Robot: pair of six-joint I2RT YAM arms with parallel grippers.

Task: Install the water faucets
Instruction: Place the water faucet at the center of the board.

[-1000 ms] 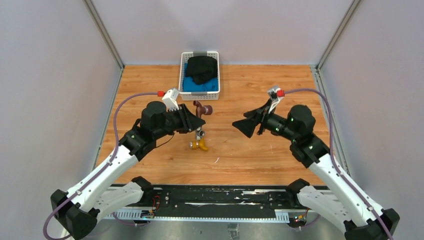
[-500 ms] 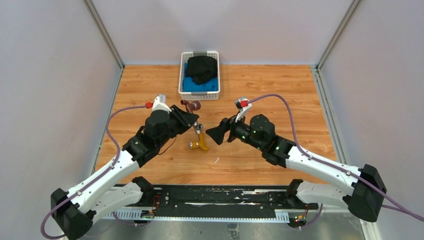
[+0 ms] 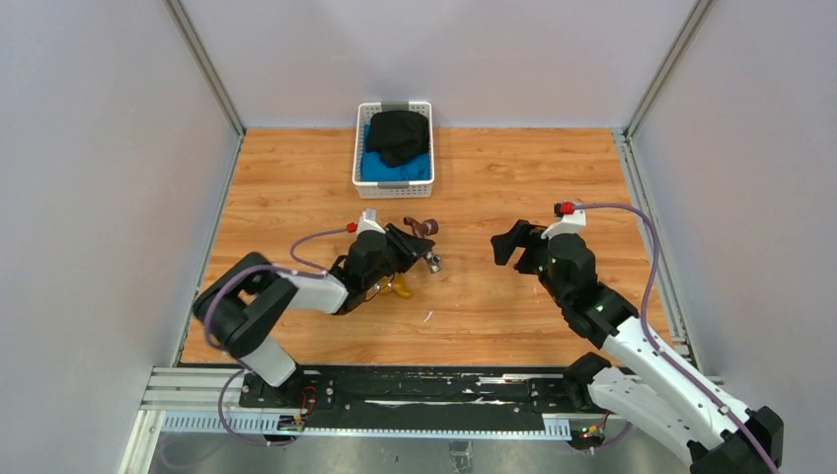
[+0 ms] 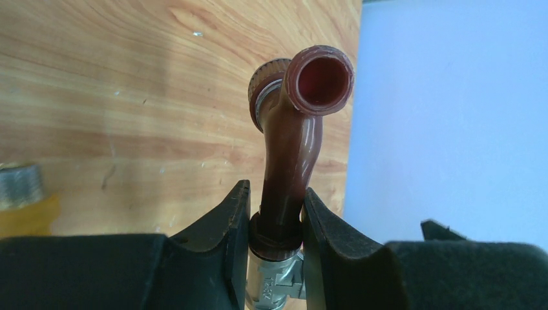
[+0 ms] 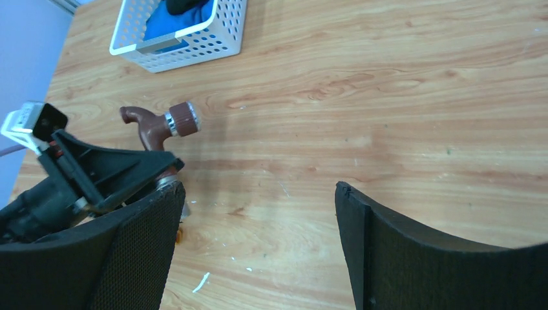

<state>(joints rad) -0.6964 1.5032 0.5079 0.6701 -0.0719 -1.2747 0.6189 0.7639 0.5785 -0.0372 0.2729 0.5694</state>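
The left gripper pinches the dark reddish-brown metal faucet by its neck over the wooden table, spout jutting toward one o'clock, the spread right gripper standing apart at its three o'clock.

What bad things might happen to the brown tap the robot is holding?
1. The left gripper pinches the brown tap only near one end, with the long spout sticking out, so it might twist or slip.
2. The yellow tap lies right by that arm and may get knocked away.
3. The right gripper is open and apart, so nothing would catch a slipping tap.
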